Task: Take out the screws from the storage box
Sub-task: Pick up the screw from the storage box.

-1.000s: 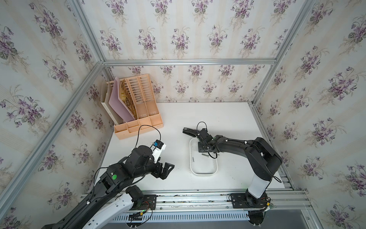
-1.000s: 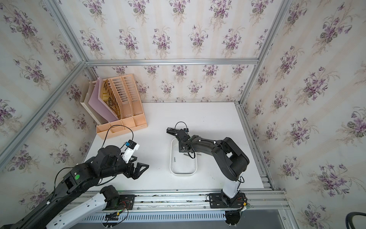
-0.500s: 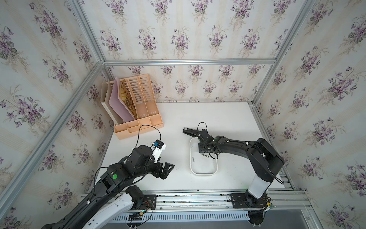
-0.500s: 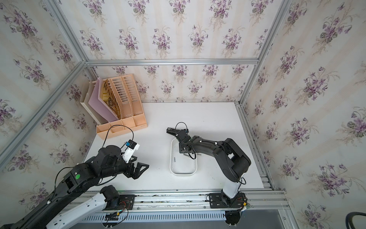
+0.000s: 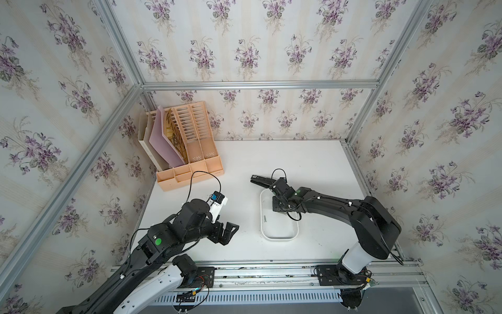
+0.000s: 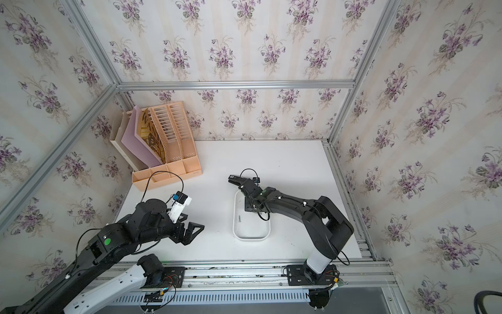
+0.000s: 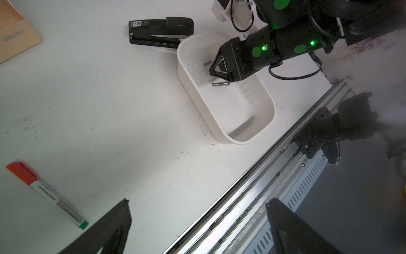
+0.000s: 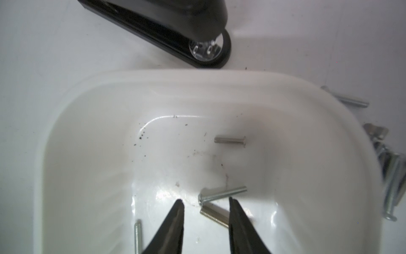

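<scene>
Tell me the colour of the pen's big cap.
Red-orange; the cap shows best in the left wrist view.

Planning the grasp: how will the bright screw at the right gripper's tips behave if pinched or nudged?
The screw looks rigid metal, probably light. Its round shaft on the glossy storage box floor will likely roll or skid.

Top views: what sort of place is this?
Likely a robot test cell dressed as an office desk: wallpapered panels in an aluminium frame, left arm and right arm on a rail, plus a peach file organizer and black stapler.
</scene>
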`<act>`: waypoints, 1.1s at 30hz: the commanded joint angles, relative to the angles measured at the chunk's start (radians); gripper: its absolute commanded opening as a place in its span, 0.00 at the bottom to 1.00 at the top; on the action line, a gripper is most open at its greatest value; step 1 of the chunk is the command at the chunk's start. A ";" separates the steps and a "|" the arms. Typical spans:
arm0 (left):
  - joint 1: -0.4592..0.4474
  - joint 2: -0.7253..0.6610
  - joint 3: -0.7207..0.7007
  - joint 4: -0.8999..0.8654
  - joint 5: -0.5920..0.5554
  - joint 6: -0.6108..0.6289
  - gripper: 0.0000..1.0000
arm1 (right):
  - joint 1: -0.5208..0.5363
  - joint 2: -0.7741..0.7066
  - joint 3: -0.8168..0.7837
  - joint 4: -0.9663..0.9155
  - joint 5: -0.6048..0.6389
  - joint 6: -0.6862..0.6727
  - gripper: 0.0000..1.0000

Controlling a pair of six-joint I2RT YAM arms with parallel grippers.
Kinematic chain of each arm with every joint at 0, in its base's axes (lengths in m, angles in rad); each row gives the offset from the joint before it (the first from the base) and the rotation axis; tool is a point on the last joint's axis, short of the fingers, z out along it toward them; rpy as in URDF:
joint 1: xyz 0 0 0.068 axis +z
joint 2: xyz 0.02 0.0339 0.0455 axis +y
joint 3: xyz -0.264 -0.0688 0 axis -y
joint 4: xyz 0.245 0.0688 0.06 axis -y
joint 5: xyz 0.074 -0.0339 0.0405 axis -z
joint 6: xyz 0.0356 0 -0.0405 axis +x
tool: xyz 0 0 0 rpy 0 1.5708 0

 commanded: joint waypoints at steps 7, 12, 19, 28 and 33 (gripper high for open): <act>0.001 0.001 0.001 0.012 0.002 -0.005 0.99 | -0.001 0.010 -0.040 0.019 -0.041 0.118 0.38; 0.001 0.001 0.001 0.012 0.001 -0.005 0.99 | -0.002 0.046 -0.018 0.032 -0.044 0.117 0.38; 0.001 0.001 0.002 0.011 0.001 -0.005 0.99 | -0.042 0.045 -0.044 0.072 -0.064 0.137 0.40; -0.001 -0.001 0.002 0.012 0.002 -0.005 0.99 | -0.045 0.086 -0.026 0.074 -0.069 0.145 0.36; -0.001 -0.002 0.002 0.012 0.002 -0.005 0.99 | -0.045 0.109 -0.010 0.058 -0.049 0.140 0.15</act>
